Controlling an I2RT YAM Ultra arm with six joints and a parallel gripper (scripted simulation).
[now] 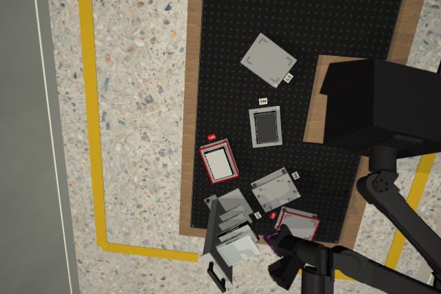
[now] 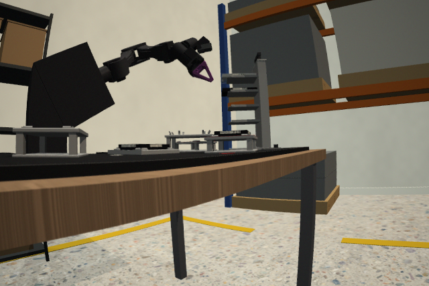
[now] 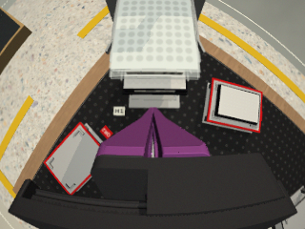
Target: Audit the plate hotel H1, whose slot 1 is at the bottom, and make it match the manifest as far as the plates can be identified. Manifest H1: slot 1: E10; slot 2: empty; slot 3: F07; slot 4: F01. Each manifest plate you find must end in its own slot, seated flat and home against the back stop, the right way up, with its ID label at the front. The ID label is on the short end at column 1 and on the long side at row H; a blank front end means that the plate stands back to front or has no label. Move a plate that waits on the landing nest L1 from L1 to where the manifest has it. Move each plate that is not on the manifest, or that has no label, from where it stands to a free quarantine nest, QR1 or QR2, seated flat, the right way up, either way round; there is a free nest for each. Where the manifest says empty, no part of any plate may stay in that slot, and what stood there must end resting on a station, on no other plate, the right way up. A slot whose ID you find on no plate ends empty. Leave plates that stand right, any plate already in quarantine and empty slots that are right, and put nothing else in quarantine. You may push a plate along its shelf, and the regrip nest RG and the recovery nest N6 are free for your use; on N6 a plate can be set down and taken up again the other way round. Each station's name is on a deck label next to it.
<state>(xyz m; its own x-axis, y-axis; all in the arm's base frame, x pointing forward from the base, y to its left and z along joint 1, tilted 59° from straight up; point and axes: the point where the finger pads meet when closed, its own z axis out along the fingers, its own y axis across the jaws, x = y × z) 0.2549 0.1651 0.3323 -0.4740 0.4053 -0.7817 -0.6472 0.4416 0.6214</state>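
Note:
The plate hotel H1 (image 1: 230, 231) stands at the deck's near corner and shows side-on in the exterior view (image 2: 249, 102). A white well plate (image 3: 152, 32) lies in its top slot (image 2: 238, 77). A pale plate with dark sides (image 2: 241, 88) lies in the slot below. The two lower shelves (image 2: 244, 114) look empty. My purple gripper (image 2: 205, 74) is shut and holds nothing. It hangs in front of the top slot, a short gap from the plate's front end, and also shows in the wrist view (image 3: 152, 116). I cannot read any ID label.
Quarantine nest QR1 (image 1: 218, 164) holds a white plate (image 3: 236, 105). The other red-framed nest, QR2 (image 1: 298, 224), is empty. Nest N6 (image 1: 266, 127) holds a dark plate. RG (image 1: 275, 191) and L1 (image 1: 268, 59) are empty. The arm's black base (image 1: 377, 102) stands at the right.

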